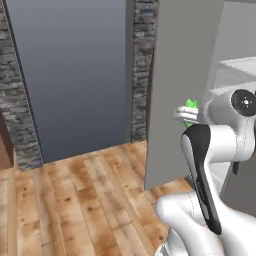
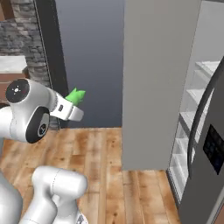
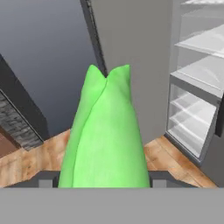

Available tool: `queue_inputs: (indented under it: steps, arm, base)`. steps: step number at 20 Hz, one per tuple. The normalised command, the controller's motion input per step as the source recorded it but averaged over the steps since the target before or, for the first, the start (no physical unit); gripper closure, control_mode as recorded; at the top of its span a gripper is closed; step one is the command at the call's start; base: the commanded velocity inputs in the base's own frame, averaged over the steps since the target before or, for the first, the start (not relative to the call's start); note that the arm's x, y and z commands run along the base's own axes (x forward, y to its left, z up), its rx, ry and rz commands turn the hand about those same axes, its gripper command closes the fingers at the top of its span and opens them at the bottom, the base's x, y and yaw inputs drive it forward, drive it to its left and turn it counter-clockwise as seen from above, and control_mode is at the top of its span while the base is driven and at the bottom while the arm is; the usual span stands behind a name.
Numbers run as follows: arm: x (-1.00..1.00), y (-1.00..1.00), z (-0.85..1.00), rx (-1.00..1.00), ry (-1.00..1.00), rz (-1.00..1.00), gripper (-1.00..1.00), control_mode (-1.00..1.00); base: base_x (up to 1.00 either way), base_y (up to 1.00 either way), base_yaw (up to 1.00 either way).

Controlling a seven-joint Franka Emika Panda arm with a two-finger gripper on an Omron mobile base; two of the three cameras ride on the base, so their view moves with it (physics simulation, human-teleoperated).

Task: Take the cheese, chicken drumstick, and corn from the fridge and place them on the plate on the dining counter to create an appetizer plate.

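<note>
The corn [image 3: 107,135], a bright green husked cob, stands upright between my gripper's [image 3: 103,180] fingertips and fills the middle of the hand view. From the base cameras its green tip [image 1: 191,104] [image 2: 76,96] pokes out past the gripper [image 1: 186,114] [image 2: 72,105], which is shut on it and held in the air outside the fridge. The fridge [image 2: 157,83] stands to the right, with a grey side wall and pale glass shelves [image 3: 197,78] inside. The cheese, chicken drumstick, plate and dining counter are out of view.
The fridge door [image 2: 210,148] with its dark panel hangs open at the far right. A dark grey wall panel [image 1: 75,75] and stone brickwork [image 1: 17,115] lie ahead. Wooden floor [image 1: 85,200] stretches below the arm.
</note>
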Motion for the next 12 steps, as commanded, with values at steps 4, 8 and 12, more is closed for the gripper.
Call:
queue_inputs:
  steps: [4, 8, 12]
  arm:
    - [0.0, 0.0, 0.0, 0.0, 0.0, 0.0, 1.0, 1.0]
    - [0.0, 0.0, 0.0, 0.0, 0.0, 0.0, 1.0, 1.0]
    - [0.0, 0.0, 0.0, 0.0, 0.0, 0.0, 1.0, 1.0]
  base:
    - [-0.95, -0.65, 0.64]
    - [-1.0, -0.26, 0.42]
    - [-1.0, 0.0, 0.16]
